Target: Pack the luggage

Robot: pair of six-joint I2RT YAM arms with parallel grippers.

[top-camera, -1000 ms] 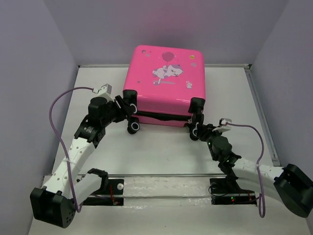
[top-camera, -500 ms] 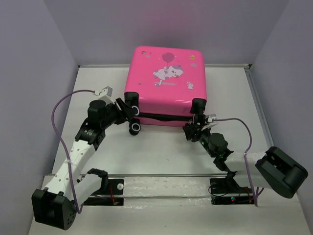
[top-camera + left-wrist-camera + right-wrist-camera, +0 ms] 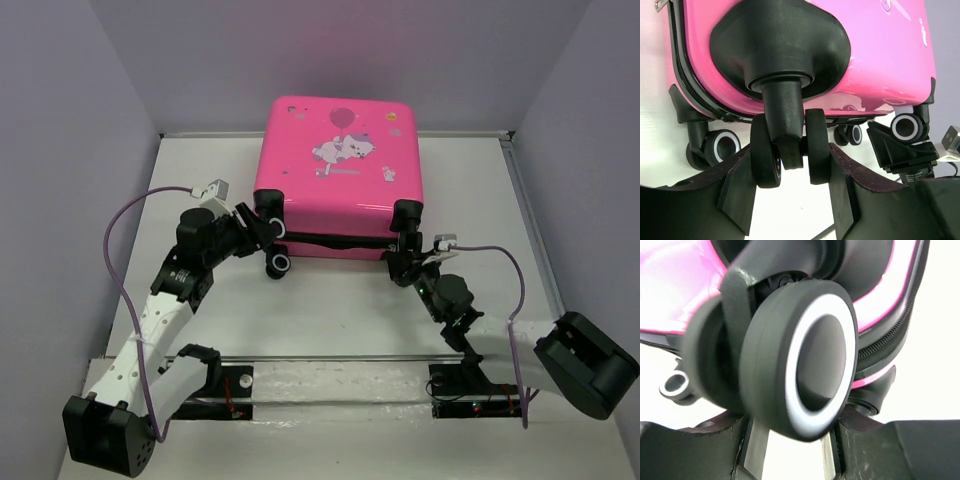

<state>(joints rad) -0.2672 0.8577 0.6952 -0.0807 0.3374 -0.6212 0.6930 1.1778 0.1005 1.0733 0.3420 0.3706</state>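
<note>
Evidently shut, the luggage [image 3: 338, 170] hides its interior; left hand [image 3: 790, 165] clamps 1 wheel [image 3: 765, 157], right hand [image 3: 790, 432] unclear.

The luggage [image 3: 340, 190] is bright pink, its lid printed with a white cartoon animal, a balloon and small dots. Its zipper trim [image 3: 687, 82] is black, and its wheels [image 3: 805, 365] are black with white rings. The table [image 3: 330, 310] is white and the cables [image 3: 485, 250] are purple.

Luggage [image 3: 338, 170] far-centre on table [image 3: 330, 310]; left end effector [image 3: 264, 224] and right end effector [image 3: 405, 262] at its near corners.
</note>
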